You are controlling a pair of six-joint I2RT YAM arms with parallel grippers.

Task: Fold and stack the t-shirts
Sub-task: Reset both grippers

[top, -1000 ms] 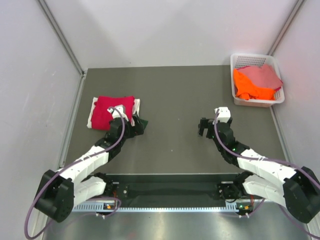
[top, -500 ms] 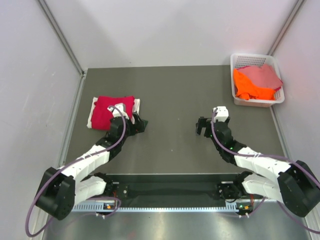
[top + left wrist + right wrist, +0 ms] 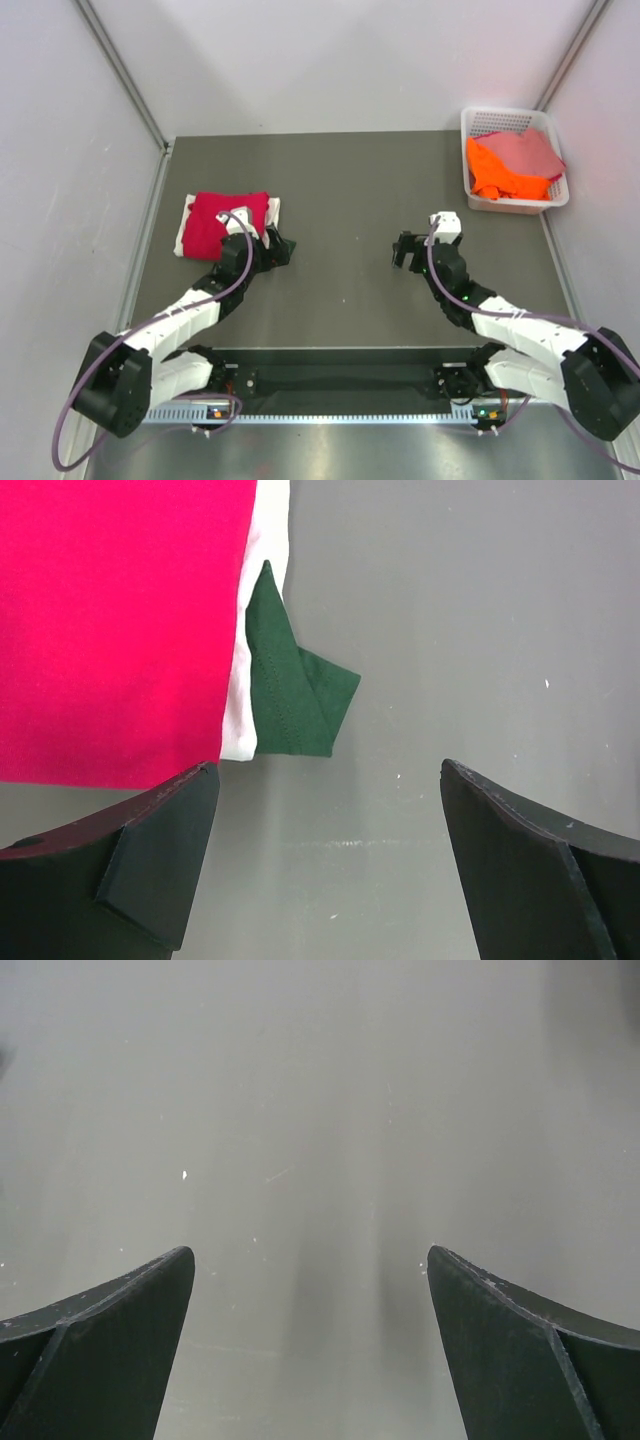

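**While both sets of jaws gape empty, the stack [image 3: 225, 222] sits at the left**

Seen from above, a folded red tee [image 3: 222, 224] lies on the left side of the grey worktop [image 3: 340, 190], on top of a cream-white tee [image 3: 183, 234] whose edges peek out at either side. The left jaws hover just beside the stack's near right corner, spread wide with nothing between them. The right jaws hang over bare worktop right of centre, equally wide and empty. At the far right corner a white basket [image 3: 468, 125] holds an orange tee [image 3: 498, 172] and a pink tee [image 3: 532, 150].

From the left wrist, the red tee fills the upper left, with a strip of the cream-white tee along its right edge. A dark green piece of cloth [image 3: 295, 695] with a stitched hem pokes out from under that strip onto the worktop. It lies ahead of the two black fingers [image 3: 130, 870], touching neither.

From the right wrist, the fingers [image 3: 530, 1350] stand far apart over plain grey surface, gripping nothing.
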